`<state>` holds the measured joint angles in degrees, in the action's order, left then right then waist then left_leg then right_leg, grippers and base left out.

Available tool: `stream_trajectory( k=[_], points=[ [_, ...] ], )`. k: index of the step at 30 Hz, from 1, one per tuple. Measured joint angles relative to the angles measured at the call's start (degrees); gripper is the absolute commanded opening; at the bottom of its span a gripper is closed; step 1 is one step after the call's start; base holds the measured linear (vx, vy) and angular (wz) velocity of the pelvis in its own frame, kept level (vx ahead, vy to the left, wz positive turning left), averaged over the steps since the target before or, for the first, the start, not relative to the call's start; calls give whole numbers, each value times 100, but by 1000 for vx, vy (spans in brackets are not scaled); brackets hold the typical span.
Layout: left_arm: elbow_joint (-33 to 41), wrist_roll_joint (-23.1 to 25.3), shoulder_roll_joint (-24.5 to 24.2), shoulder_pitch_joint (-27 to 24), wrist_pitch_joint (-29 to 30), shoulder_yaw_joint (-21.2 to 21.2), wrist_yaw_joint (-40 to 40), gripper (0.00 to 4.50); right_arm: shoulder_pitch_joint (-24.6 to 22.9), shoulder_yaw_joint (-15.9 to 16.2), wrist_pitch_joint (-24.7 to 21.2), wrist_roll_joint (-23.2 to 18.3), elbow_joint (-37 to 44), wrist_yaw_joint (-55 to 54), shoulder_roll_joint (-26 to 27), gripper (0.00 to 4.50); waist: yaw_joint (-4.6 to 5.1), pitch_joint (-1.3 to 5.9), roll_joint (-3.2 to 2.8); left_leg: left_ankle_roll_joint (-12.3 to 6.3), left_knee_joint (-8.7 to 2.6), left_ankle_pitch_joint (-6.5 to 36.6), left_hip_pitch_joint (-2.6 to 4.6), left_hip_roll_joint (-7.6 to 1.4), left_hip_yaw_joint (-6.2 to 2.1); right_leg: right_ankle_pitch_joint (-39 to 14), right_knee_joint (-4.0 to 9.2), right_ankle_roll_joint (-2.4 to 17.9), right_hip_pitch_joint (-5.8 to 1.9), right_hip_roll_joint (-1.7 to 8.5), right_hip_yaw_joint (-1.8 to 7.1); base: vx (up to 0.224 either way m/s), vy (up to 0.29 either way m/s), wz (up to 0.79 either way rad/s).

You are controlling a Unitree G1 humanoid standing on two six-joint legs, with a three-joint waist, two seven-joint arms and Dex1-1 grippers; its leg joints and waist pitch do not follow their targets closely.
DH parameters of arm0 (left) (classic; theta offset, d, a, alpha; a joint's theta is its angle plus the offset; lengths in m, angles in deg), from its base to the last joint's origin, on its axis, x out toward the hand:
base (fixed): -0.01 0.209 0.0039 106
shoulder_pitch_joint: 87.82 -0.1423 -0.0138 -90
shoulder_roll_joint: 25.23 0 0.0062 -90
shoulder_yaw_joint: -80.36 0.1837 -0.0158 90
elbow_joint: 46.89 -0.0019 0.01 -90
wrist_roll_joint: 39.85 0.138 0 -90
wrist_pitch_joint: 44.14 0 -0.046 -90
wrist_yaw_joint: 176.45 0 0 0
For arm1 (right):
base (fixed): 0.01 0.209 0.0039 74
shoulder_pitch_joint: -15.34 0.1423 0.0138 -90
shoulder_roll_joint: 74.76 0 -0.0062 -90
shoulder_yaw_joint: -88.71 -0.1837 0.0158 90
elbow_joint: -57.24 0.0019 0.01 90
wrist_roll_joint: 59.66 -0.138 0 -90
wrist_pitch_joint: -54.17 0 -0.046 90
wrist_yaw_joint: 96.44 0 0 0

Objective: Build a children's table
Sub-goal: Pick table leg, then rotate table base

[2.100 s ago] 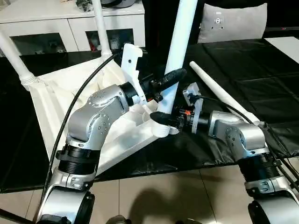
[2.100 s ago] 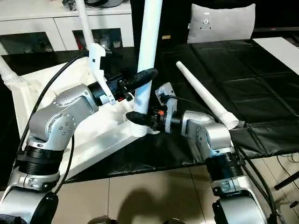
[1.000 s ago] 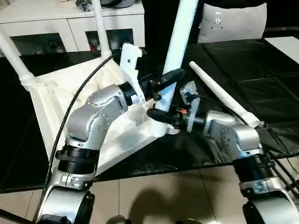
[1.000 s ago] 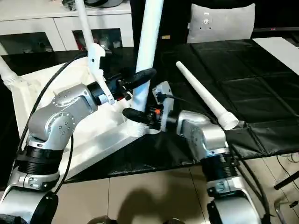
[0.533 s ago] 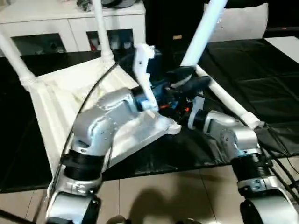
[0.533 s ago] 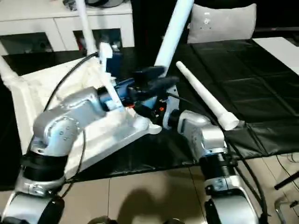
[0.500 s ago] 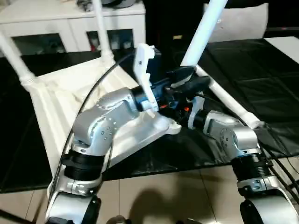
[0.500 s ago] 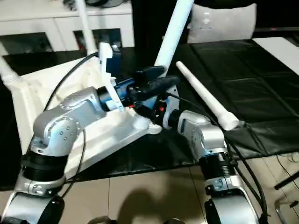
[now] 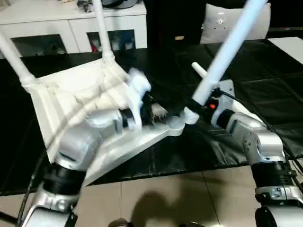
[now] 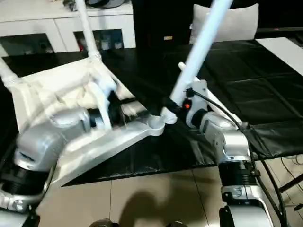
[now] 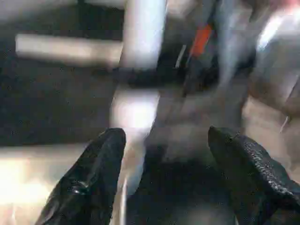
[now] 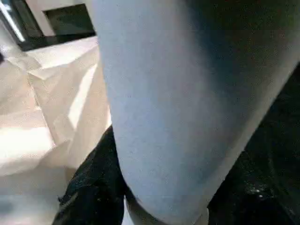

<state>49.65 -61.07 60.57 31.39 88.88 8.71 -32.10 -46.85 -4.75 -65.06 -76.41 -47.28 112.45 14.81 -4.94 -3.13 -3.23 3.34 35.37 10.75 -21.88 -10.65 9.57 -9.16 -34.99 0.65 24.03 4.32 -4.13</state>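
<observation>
The white tabletop lies underside up on the black surface, tipped, with two legs standing in its far corners. My right gripper is shut on a third white leg, which leans steeply to the right; its lower end sits just beside the near corner socket. In the right wrist view that leg sits between both black fingers. My left gripper hovers over the tabletop's near edge, left of the leg, blurred. In the left wrist view its fingers stand open, holding nothing. Another leg lies loose behind.
A white cabinet with glass doors stands along the back. A grey cushion leans at the back right. Black cloth covers the work surface, and tiled floor runs along its near edge.
My left gripper opened, let go of the leg and pulled back left over the tabletop. The leg in my right gripper swung from near upright to a steep lean right.
</observation>
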Motion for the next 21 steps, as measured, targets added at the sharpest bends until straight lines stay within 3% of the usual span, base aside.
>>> stream_trajectory(
  k=[3,5,10,14,21],
  points=[
    [-291,514,-139,-134,21,345,177,293,-186,40,16,151,115,-112,-9,189,24,-1,-1,2,0,-3,-1,0,0,2,0,-2,1,0,1,0,0,0],
    [-426,760,-199,-197,37,502,285,257,-366,110,293,303,254,-163,-16,189,43,-1,-2,2,0,-2,0,0,0,2,0,-4,-3,0,1,0,0,0],
    [-791,1195,-264,-237,-224,753,496,227,-537,163,713,449,324,-324,-3,189,107,-1,-3,2,0,-2,-2,1,-1,2,2,-4,-2,0,1,0,0,0],
    [-937,1351,-255,-238,-344,748,557,200,-551,153,780,452,324,-205,3,189,143,0,-3,1,0,-1,-6,2,-2,2,3,-4,-2,0,1,0,0,0],
    [-1038,1365,-134,-239,-590,712,479,148,-608,49,865,54,329,228,0,189,144,0,-3,0,0,-1,-8,2,-2,2,3,-3,-3,0,0,0,0,0]
  ],
)
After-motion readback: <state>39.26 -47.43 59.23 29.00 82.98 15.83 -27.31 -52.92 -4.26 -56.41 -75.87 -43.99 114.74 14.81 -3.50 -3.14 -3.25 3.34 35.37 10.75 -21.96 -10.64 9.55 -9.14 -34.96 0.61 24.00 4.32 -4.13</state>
